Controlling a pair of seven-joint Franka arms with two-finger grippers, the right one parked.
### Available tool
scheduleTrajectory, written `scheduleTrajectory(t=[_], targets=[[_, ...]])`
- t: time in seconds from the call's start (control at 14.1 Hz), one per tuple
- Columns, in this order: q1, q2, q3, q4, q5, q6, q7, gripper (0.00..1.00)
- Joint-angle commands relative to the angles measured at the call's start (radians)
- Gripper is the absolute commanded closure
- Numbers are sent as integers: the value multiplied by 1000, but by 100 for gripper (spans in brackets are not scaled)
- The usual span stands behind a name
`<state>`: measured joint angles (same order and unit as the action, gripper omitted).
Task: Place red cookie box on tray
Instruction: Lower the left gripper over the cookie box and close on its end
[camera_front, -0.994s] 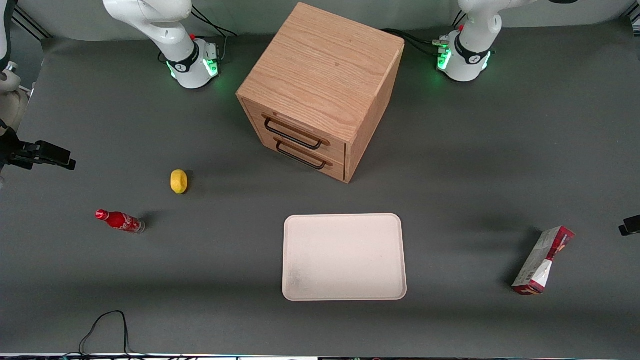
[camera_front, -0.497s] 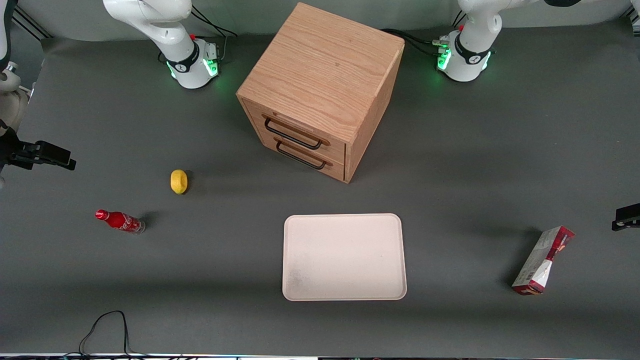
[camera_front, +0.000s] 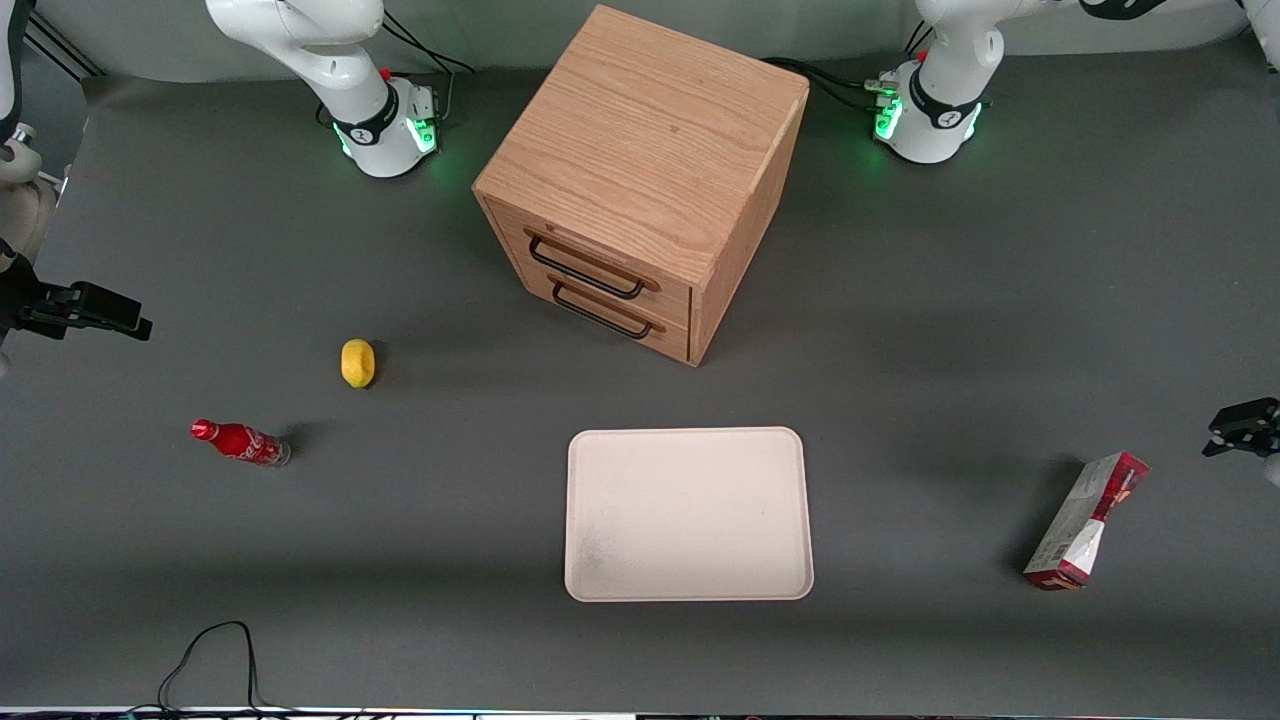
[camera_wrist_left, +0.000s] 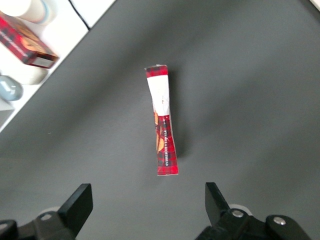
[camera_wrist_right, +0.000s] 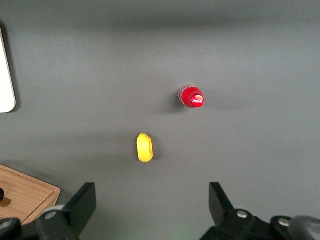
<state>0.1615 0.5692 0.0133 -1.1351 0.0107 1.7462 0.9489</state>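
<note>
the red cookie box (camera_front: 1087, 521) stands on its narrow side on the desk (camera_front: 950, 300) near the working arm's edge, well apart from the tray (camera_front: 688, 513), which lies flat near the desk's front edge, in front of the drawer cabinet (camera_front: 640, 180). the gripper (camera_wrist_left: 147, 207) hangs above the box with its fingers (camera_wrist_left: 79, 202) spread wide, holding nothing

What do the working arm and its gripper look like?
The left arm has glossy white rounded segments with a black band, a green light at its base and black cables there. Its gripper, hovering open above the red cookie box, has two black angular fingers with silver screws.
</note>
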Motion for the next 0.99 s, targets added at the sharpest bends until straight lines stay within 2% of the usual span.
scheduleTrajectory(t=[0.0, 0.21, 0.5, 0.92], targets=[[1, 17, 5, -66, -12, 52, 31, 0], [-3, 87, 5, -80, 0, 62, 34, 0], [-11, 94, 5, -254, 3, 307, 39, 0], [-13, 159, 5, -262, -9, 409, 31, 0]])
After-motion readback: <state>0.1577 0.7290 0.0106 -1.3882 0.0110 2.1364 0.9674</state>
